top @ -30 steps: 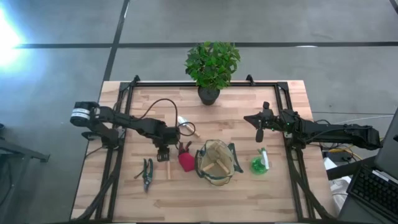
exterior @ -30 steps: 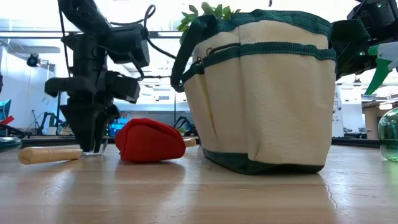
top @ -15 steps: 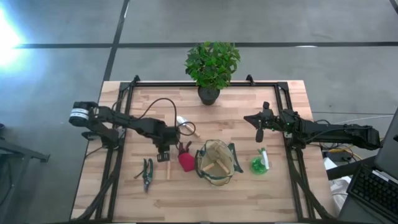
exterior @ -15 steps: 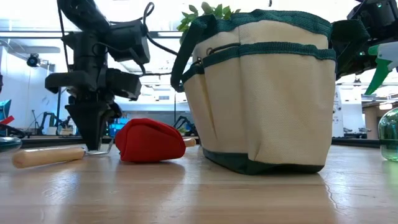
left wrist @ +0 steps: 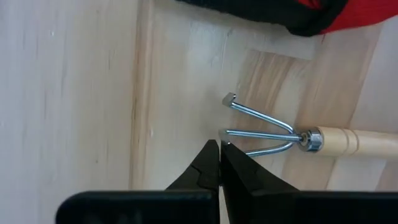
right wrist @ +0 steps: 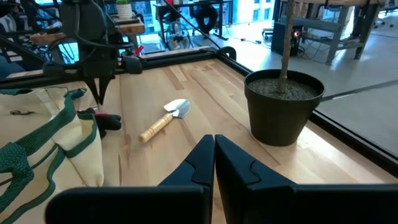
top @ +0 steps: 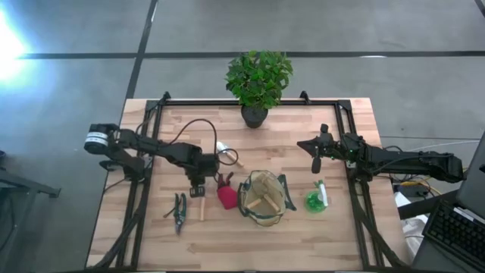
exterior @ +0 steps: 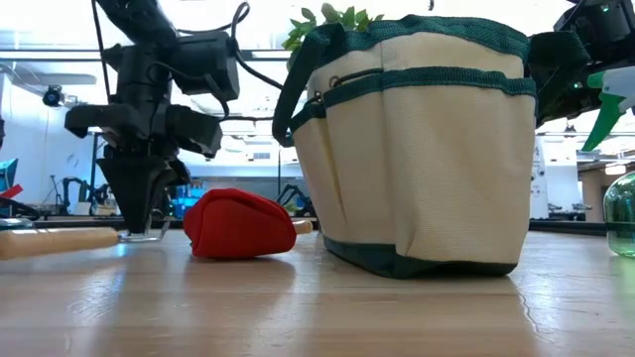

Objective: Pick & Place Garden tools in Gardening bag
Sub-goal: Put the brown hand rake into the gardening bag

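A fork with three wire tines and a wooden handle is just coming up off the table left of the red glove. My left gripper stands over the tines, pointing down, shut. The khaki gardening bag stands upright right of the glove, with wooden handles showing inside it. Dark green pruners lie near the front left. A trowel lies behind the glove, and a green spray bottle stands right of the bag. My right gripper hovers shut behind the bottle. My left gripper meets the free end of the fork's middle tine with its shut fingertips; the tine's end runs into the seam between them. The fingers come from above, pointing down. The fork is just coming up off the table, handle toward the near edge.
A potted leafy plant stands at the table's far edge in a black pot. A dark metal frame runs along the table's sides. Bare wood lies along the near edge and at the far right.
My left gripper has shut at the fork's tines and shifted slightly toward the table's left edge. The fork has slid a little the same way along the table, its handle rising slightly off the wood.
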